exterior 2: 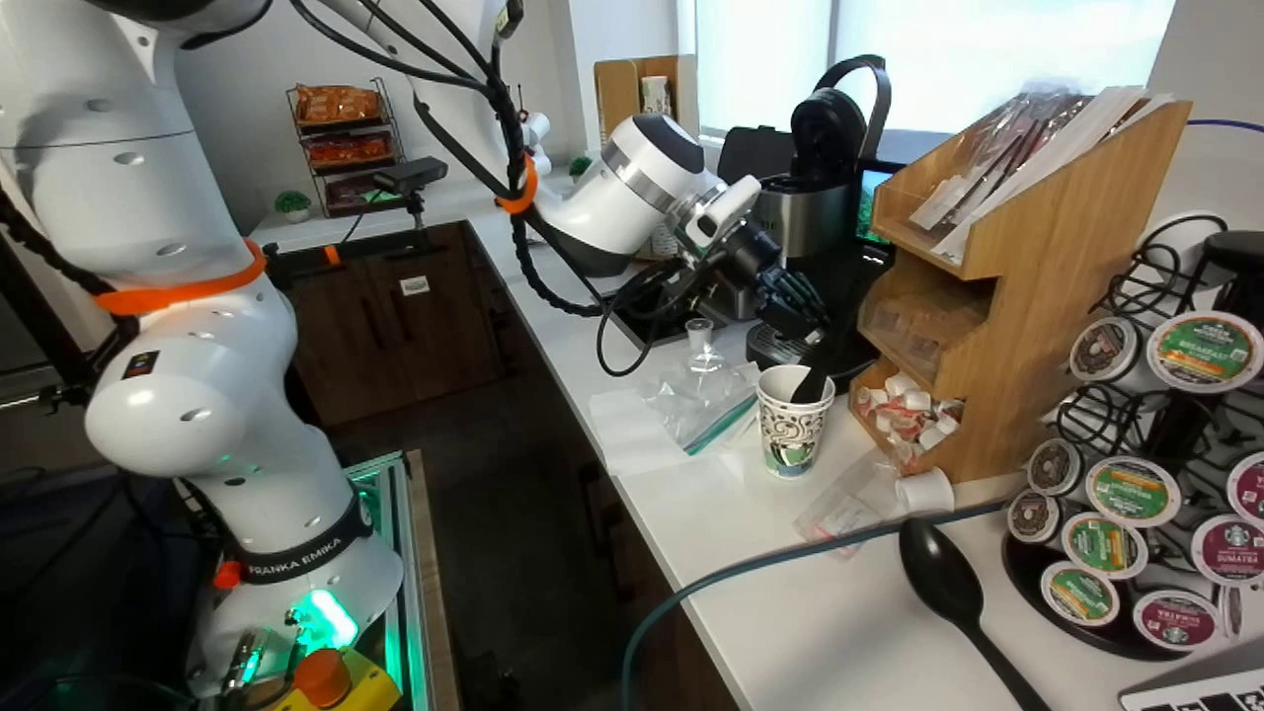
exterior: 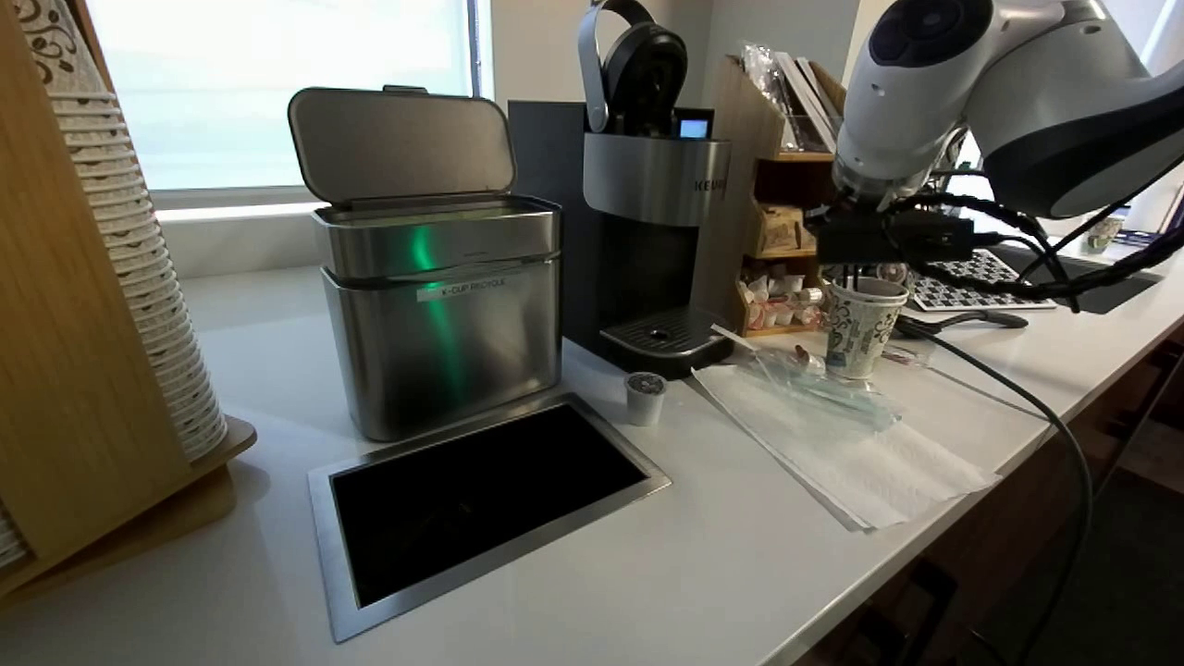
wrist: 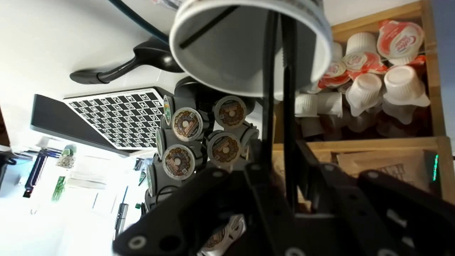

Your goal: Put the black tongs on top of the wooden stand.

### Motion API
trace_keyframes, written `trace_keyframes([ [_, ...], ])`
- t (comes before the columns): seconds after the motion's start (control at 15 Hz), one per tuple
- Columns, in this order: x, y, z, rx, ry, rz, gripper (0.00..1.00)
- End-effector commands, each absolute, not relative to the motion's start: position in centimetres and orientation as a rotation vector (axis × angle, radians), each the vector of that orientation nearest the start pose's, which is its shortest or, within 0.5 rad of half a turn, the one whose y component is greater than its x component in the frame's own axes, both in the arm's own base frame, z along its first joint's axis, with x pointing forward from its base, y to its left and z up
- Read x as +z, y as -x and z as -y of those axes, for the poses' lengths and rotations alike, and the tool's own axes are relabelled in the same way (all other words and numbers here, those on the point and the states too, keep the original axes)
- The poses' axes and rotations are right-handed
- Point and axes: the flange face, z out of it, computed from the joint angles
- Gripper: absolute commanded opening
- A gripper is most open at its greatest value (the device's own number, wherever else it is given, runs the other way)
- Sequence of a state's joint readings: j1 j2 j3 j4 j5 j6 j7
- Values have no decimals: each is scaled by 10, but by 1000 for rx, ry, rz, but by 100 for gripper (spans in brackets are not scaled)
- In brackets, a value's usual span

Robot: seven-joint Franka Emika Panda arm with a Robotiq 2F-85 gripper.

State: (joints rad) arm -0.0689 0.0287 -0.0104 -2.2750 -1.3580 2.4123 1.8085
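Observation:
The black tongs [wrist: 289, 71] run from my gripper [wrist: 280, 156] down into a white patterned paper cup [wrist: 245, 53]. The gripper's fingers press on both arms of the tongs, and the arms stand slightly apart. In an exterior view the tongs [exterior 2: 812, 380] lean inside the upright cup [exterior 2: 793, 434], with the gripper [exterior 2: 805, 321] just above the rim. The tongs' tips are hidden in the cup. The wooden stand [exterior 2: 1047, 227] is a tiered organizer close behind the cup. Its shelves hold creamers and packets, and wrapped items lie in its top tray. It also shows in the wrist view [wrist: 428, 89].
A coffee machine [exterior: 657, 180] and a steel recycle bin [exterior: 444, 333] stand along the wall. A framed opening [exterior: 490, 490] is in the counter. A plastic bag on napkins [exterior: 860, 462], a black spoon [exterior 2: 943, 573], a cable [exterior 2: 790, 553] and a pod rack [exterior 2: 1136, 494] are nearby.

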Motion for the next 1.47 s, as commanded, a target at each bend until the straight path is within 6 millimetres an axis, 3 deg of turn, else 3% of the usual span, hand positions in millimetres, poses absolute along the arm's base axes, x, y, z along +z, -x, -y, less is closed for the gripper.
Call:
trace_keyframes([
  [0.0,389,-508,40,1079,-2176,1016,6],
  [0.27,426,-498,41,1125,-2154,1016,6],
  [0.47,456,-502,39,1170,-2231,1034,6],
  [0.8,549,-537,52,1380,-2501,940,6],
  [0.93,578,-542,62,1468,-2583,964,6],
  [1.2,617,-546,44,1380,-2777,956,6],
  [1.27,600,-545,57,1445,-2688,984,25],
  [1.4,613,-549,44,1414,-2747,955,25],
])
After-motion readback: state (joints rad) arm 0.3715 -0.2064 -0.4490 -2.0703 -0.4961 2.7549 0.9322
